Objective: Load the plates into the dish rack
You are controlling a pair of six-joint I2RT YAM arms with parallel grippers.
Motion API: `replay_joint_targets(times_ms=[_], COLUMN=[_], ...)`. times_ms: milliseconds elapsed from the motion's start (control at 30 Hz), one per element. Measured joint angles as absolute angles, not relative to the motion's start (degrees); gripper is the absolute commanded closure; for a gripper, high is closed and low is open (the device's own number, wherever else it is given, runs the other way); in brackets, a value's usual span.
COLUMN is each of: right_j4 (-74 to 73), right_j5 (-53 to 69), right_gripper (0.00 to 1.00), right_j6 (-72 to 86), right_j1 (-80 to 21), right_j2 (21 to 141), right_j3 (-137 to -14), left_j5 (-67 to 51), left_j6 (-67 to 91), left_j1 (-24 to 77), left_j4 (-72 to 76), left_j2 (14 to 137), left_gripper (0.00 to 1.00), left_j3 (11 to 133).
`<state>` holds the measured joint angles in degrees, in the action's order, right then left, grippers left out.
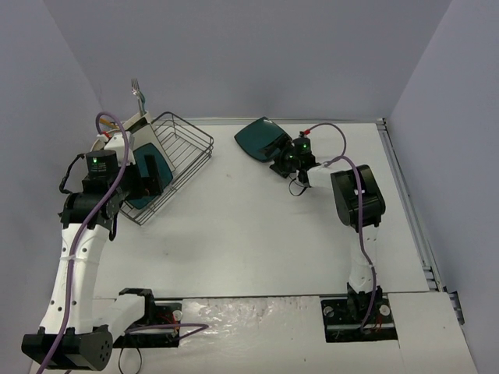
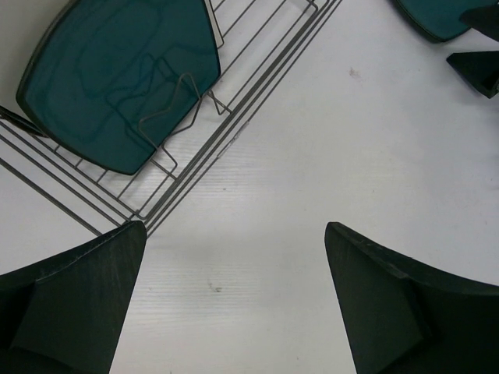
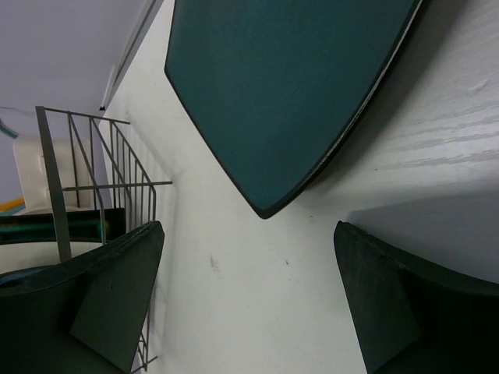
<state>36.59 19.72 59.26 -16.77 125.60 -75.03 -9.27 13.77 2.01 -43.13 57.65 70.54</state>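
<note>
Plate (image 1: pixel 261 136) lies flat on the desk (image 1: pixel 257 226) just beyond the right end effector (image 1: pixel 279 160), well apart from the left arm (image 1: pixel 78 241), which hides part of the rack (image 1: pixel 187 144). Left wrist: the left end effector (image 2: pixel 234 234) hangs released beside the rack, a second plate (image 2: pixel 117 78) inside. Right wrist: fingers (image 3: pixel 117 304) apart and empty, the plate's corner just ahead, its far edge cut off.

place: robot lab booth | cues: plain white table (image 1: pixel 257 241); bare grey walls (image 1: pixel 234 54); two bolted arms (image 1: pixel 357 199)
</note>
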Motion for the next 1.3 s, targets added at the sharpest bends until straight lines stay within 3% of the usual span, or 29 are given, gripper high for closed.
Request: replay_joint_targets(times_ms=[333, 633, 900, 1167, 1300], right_j4=[43.8, 51.2, 54.3, 56.3, 57.0], right_j5=[12.6, 10.5, 9.0, 7.9, 7.4], right_gripper=[0.17, 0.31, 0.49, 0.75, 0.92], right_j6=[70.4, 80.0, 86.0, 89.1, 90.2], right_j1=[-18.5, -19.2, -19.6, -19.6, -19.6], right_j2=[128.4, 132.1, 134.1, 136.0, 136.8], right_j3=[-74.8, -74.7, -74.4, -74.2, -74.1], left_j5=[-10.4, -10.5, -10.5, -11.3, -11.9], left_j6=[14.7, 14.7, 14.6, 14.7, 15.0], left_j1=[2.3, 3.0, 3.6, 3.6, 3.7], left_j4=[-44.1, -44.1, -44.0, -43.7, -43.6], left_j2=[55.4, 55.3, 55.3, 55.4, 55.4], left_gripper=[0.03, 0.03, 0.03, 0.03, 0.03], left_j3=[68.0, 68.0, 67.9, 67.2, 66.8])
